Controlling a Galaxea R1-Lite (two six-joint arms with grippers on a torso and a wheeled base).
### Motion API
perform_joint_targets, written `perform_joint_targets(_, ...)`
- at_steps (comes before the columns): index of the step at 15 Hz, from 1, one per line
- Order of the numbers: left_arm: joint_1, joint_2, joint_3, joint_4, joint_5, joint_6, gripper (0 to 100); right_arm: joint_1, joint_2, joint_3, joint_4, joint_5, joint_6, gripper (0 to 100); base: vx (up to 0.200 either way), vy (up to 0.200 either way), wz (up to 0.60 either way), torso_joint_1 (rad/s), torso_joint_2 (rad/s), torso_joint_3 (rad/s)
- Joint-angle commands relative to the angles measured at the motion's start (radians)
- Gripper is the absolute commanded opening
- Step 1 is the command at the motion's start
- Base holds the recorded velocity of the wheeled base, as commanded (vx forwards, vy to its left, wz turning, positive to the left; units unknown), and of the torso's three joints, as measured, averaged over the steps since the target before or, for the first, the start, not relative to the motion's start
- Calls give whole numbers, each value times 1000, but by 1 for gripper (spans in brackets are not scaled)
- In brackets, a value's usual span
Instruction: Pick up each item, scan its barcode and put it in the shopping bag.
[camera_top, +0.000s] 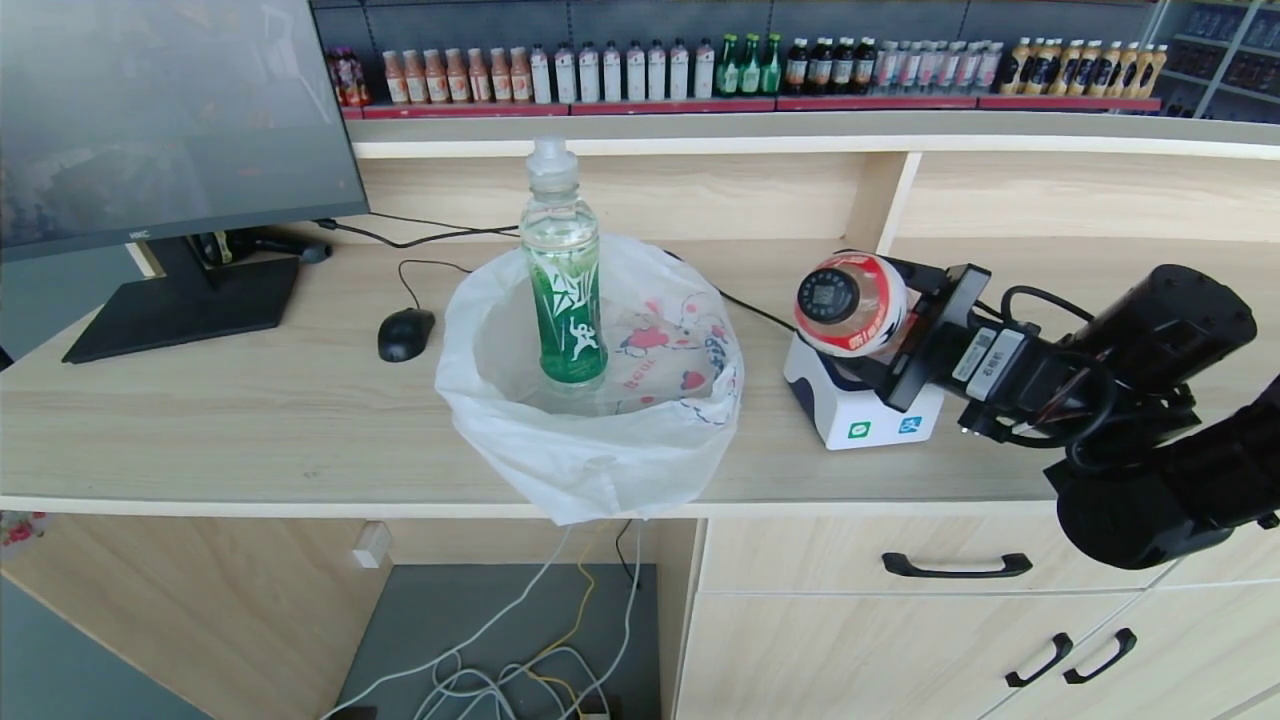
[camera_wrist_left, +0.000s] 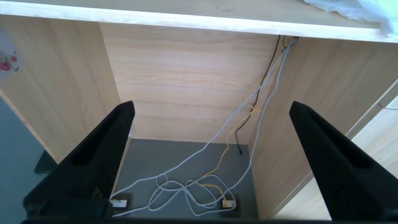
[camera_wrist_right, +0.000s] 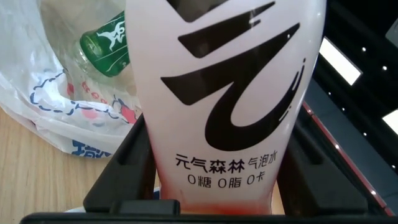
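My right gripper (camera_top: 890, 315) is shut on a white and red bottle (camera_top: 850, 303), held sideways just above the white barcode scanner (camera_top: 868, 415) on the counter. Up close in the right wrist view, that bottle (camera_wrist_right: 227, 106) sits between my black fingers (camera_wrist_right: 121, 171). A white shopping bag (camera_top: 590, 400) stands open mid-counter, with a green-labelled bottle (camera_top: 563, 270) upright inside it; the same green bottle (camera_wrist_right: 106, 46) and bag (camera_wrist_right: 62, 118) appear behind the held one. My left gripper (camera_wrist_left: 211, 168) hangs open below the counter, nothing between its fingers.
A monitor (camera_top: 170, 110) on a black stand sits at the counter's far left, a black mouse (camera_top: 405, 333) beside the bag. Cables (camera_wrist_left: 205, 180) trail in the recess under the counter. Drawers with black handles (camera_top: 955, 567) are below right. Bottle shelves line the back.
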Motion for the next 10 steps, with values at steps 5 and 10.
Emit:
perform_joint_targets(5,0,0,1,0,-1,0,100,-2,7,2,-1,-2,-5,0,0,0,0,0,0,0)
perform_joint_targets(10,0,0,0,0,1,0,100,9,-48,9,-1,-89,49,0,0,0,0,0,0,0)
